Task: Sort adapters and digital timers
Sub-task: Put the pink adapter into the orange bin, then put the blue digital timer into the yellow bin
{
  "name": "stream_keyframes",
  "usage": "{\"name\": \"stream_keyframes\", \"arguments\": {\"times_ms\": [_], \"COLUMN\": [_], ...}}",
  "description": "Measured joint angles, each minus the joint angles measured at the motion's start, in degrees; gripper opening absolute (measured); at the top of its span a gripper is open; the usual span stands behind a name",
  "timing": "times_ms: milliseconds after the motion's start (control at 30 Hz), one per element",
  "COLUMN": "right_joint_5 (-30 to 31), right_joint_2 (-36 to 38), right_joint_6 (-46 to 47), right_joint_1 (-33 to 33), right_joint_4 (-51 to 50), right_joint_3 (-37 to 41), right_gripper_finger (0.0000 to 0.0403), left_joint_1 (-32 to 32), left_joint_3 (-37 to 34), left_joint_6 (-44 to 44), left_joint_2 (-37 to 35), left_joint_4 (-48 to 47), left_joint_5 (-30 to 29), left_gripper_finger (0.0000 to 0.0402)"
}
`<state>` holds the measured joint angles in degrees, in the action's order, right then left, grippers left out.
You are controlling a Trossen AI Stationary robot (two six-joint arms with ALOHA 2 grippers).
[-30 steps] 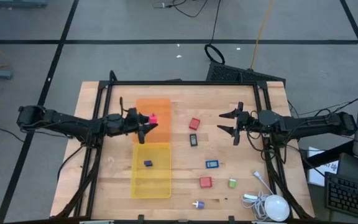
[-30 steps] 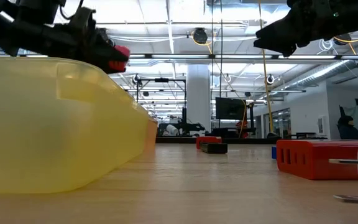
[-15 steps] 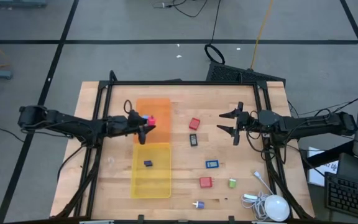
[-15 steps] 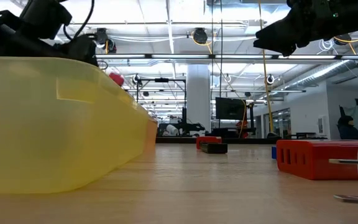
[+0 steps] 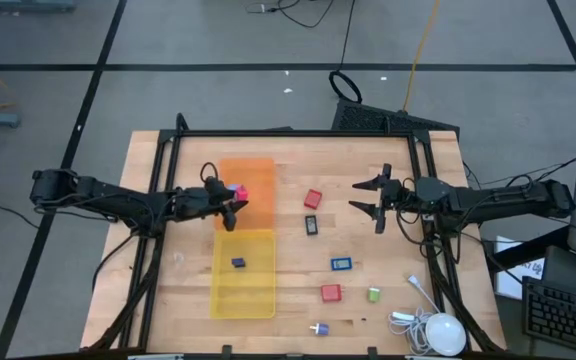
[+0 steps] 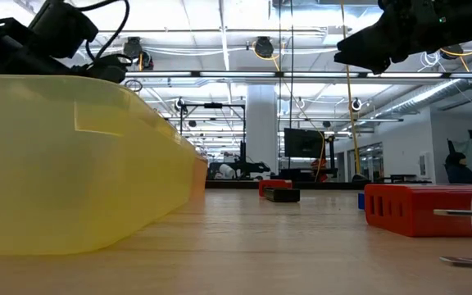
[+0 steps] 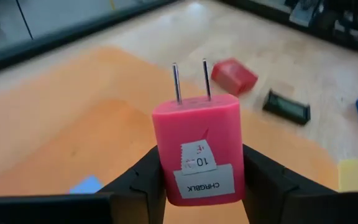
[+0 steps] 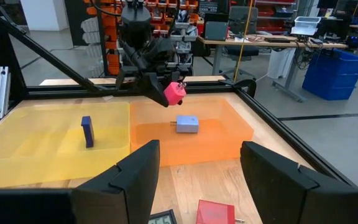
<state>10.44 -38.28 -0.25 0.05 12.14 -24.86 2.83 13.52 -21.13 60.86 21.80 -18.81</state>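
My left gripper (image 5: pixel 234 197) is shut on a pink adapter (image 7: pixel 197 149) above the orange tray (image 5: pixel 258 172); both also show in the right wrist view (image 8: pixel 174 92). A light blue adapter (image 8: pixel 187 124) lies in the orange tray. A dark blue timer (image 5: pixel 238 263) stands in the yellow tray (image 5: pixel 258 295). My right gripper (image 5: pixel 373 198) hangs open and empty over the table's right half. A red adapter (image 5: pixel 314 199), a black timer (image 5: pixel 311 225), a blue timer (image 5: pixel 341 264), a second red adapter (image 5: pixel 330 292), a green one (image 5: pixel 374 294) and a white-purple one (image 5: pixel 318 328) lie on the table. My left gripper pinches the pink adapter's two side faces (image 7: pixel 166 180) between its two fingers (image 7: pixel 263 177), at the end away from the prongs. The fingers come from the table's left, slanting down. The adapter is lifted clear over the orange tray, its prongs (image 7: pixel 191 81) pointing away from the wrist.
A white round mouse-like device (image 5: pixel 446 333) with its cable lies at the near right corner. A dark frame (image 5: pixel 298 133) runs around the table top. In the low view the yellow tray's wall (image 6: pixel 72 164) fills the left side and hides the left gripper's fingertips.
My left gripper has gone down toward the orange tray and a little toward the table's left edge, still shut on the pink adapter. In the low view the adapter has sunk behind the yellow tray's wall.
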Motion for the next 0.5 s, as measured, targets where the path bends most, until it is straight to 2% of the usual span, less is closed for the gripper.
{"name": "stream_keyframes", "arguments": {"times_ms": [167,267,500], "right_joint_5": [0.0,0.0,0.0], "right_joint_2": [0.0,0.0,0.0], "right_joint_6": [0.0,-0.11,-0.17], "right_joint_1": [0.0,0.0,-0.02], "right_joint_4": [0.0,0.0,0.0], "right_joint_3": [0.0,0.0,0.0], "right_gripper_finger": [0.0212,0.0212,0.0212], "left_joint_1": [-0.02,-0.02,-0.02], "left_joint_3": [0.01,0.0,0.02], "left_joint_6": [-3.18,-3.97,-4.13], "left_joint_2": [0.02,0.02,0.02], "left_joint_4": [-5.17,-6.73,-7.19], "left_joint_5": [1.15,0.85,1.12], "left_gripper_finger": [0.0196,0.0199,0.0131]}}
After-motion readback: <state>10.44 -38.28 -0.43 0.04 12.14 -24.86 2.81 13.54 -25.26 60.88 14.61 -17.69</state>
